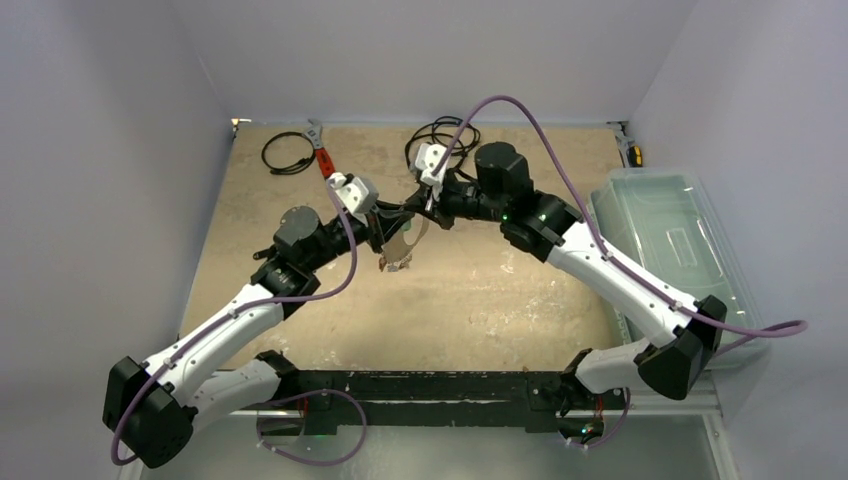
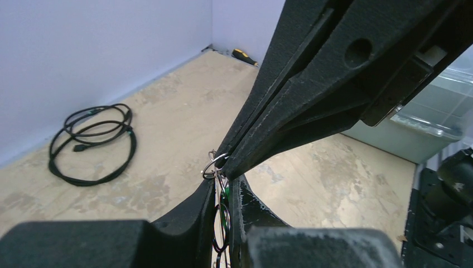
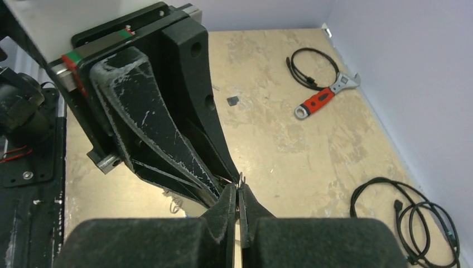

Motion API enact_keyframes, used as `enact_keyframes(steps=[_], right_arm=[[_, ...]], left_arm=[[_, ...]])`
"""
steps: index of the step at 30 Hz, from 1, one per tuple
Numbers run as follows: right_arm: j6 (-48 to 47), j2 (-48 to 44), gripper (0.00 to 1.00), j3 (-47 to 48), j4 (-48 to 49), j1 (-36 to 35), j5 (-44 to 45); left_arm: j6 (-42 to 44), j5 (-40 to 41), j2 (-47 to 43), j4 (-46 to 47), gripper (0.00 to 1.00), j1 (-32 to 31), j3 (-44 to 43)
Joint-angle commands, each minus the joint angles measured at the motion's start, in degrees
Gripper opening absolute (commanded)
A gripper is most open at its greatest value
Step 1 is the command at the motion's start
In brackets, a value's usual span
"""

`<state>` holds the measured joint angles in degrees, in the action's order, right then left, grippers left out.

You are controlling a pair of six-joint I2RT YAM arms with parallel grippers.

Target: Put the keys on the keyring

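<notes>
Keyring hangs clamped in left jaws, right jaws adjoining.

left gripper and right gripper meet tip to tip over mid surface, keyring hanging just under them. wrench and cable coil far left, second coil far centre, screwdriver in far right corner, bin off right edge.
</notes>
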<state>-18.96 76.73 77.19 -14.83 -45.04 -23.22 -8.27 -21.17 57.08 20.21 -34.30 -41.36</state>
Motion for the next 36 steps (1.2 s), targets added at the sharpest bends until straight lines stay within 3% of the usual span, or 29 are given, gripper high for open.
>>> enact_keyframes(steps=[1, 9, 24, 29, 32, 34, 36], right_arm=[[2.5, 3.5, 0.00, 7.3, -12.0, -1.5, -0.7], [4.8, 8.4, 0.00, 14.2, -22.2, -1.8, 1.1], [8.7, 14.1, 0.00, 17.5, -27.6, -1.8, -1.6], [9.3, 15.6, 0.00, 18.6, -28.2, -1.8, 1.2], [9.4, 15.0, 0.32, 18.1, -25.9, -1.8, 1.8], [10.2, 13.2, 0.45, 16.9, -22.7, -1.8, 3.2], [12.8, 9.9, 0.51, 14.7, -17.5, -1.7, 7.0]], left_arm=[[5.3, 4.8, -1.7, 1.9, 0.00, -0.5, -1.6], [10.1, 9.2, -2.3, -0.5, 0.00, -1.8, -1.7], [14.7, 11.0, -1.8, -3.1, 0.00, -3.5, -2.1], [14.3, 10.9, -1.5, -3.1, 0.00, -3.8, -2.1], [13.8, 11.2, -1.6, -3.0, 0.00, -3.8, -2.2], [13.4, 11.2, -1.6, -2.7, 0.00, -3.8, -2.1], [12.6, 11.1, -1.5, -2.4, 0.00, -3.8, -2.1]])
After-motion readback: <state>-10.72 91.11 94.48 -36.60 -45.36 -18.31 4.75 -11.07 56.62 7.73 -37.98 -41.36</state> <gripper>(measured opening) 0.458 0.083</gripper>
